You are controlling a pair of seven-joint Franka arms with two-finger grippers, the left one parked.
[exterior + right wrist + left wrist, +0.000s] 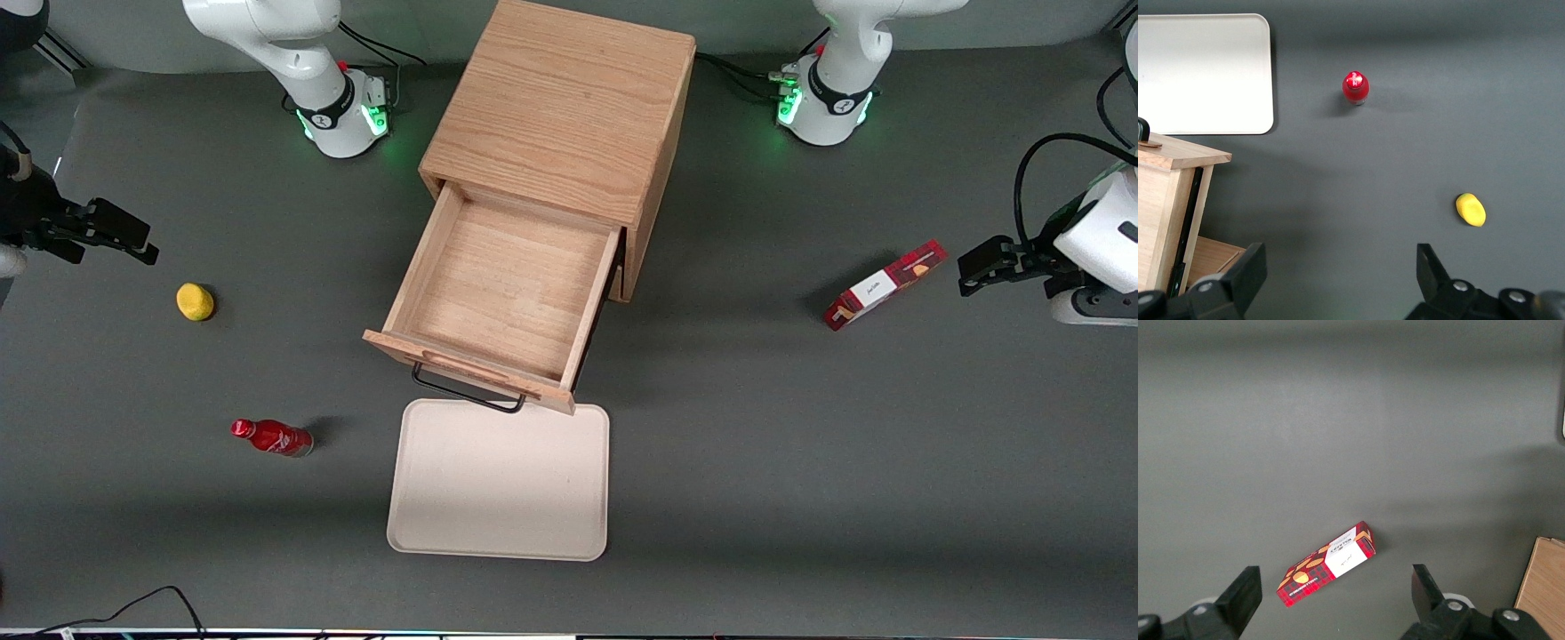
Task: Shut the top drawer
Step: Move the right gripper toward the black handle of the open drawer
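The top drawer [498,293] of the oak cabinet [560,107] stands pulled far out, an empty shallow light-wood box. Its black wire handle [467,391] hangs under a raised wooden strip on the front, just above the tray's edge. The drawer's corner also shows in the right wrist view [1168,200]. My gripper [124,236] is open and empty, well off toward the working arm's end of the table, above the bare table near the lemon. In the right wrist view the gripper [1341,267] spans bare grey table.
A cream tray [498,484] lies in front of the drawer, nearer the front camera. A red bottle [271,437] stands beside it; a yellow lemon [195,301] sits near my gripper. A red box [885,284] lies toward the parked arm's end.
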